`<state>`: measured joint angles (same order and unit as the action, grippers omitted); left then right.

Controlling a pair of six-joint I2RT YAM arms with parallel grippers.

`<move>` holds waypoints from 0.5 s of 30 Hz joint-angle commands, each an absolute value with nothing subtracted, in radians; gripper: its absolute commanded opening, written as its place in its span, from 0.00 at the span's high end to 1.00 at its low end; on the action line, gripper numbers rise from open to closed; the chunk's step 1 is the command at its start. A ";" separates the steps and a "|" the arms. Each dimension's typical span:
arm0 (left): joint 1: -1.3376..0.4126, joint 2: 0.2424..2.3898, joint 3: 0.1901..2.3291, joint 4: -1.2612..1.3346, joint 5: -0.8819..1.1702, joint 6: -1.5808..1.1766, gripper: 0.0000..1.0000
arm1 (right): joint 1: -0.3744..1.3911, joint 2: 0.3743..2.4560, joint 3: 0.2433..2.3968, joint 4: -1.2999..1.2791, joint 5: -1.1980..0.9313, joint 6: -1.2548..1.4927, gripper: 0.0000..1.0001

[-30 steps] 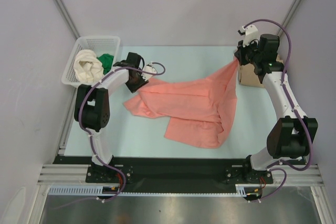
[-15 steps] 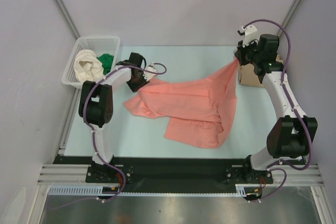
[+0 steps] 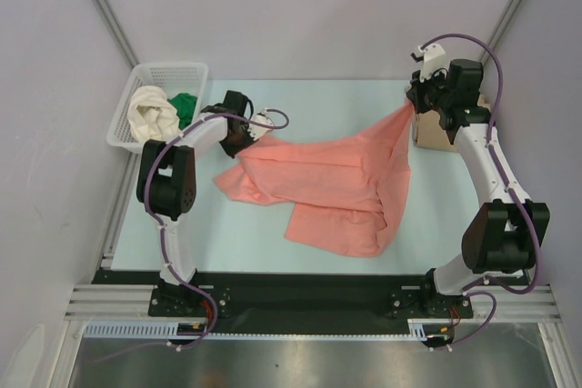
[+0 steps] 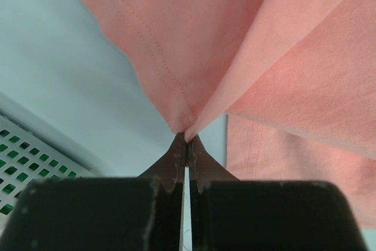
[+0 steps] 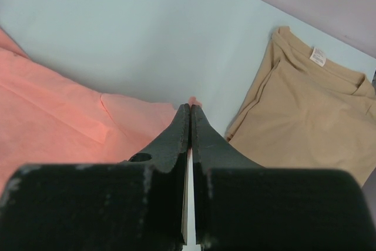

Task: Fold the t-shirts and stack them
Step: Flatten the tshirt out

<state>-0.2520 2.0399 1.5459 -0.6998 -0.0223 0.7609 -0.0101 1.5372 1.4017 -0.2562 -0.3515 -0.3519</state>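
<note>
Over the worktop [image 3: 318,106], my left claw [image 4: 187,140] and my right claw [image 5: 191,107] each clamp a corner of the pink shirt [image 3: 336,179], which hangs between them.

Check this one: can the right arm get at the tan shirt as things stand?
Probably within reach: the tan shirt lies just beside the right tool, with nothing between them. But that tool is shut on a corner of the salmon-pink shirt, so it would have to let go first.
</note>
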 commanded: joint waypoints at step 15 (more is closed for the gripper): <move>-0.285 1.602 1.709 -0.710 -0.008 0.568 1.00 | -0.029 1.539 1.655 -0.308 -0.204 -0.275 1.00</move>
<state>-0.2684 1.7325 1.6417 -0.7162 -0.0212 0.6254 -0.0135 1.5482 1.5364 -0.3042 -0.2497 -0.3126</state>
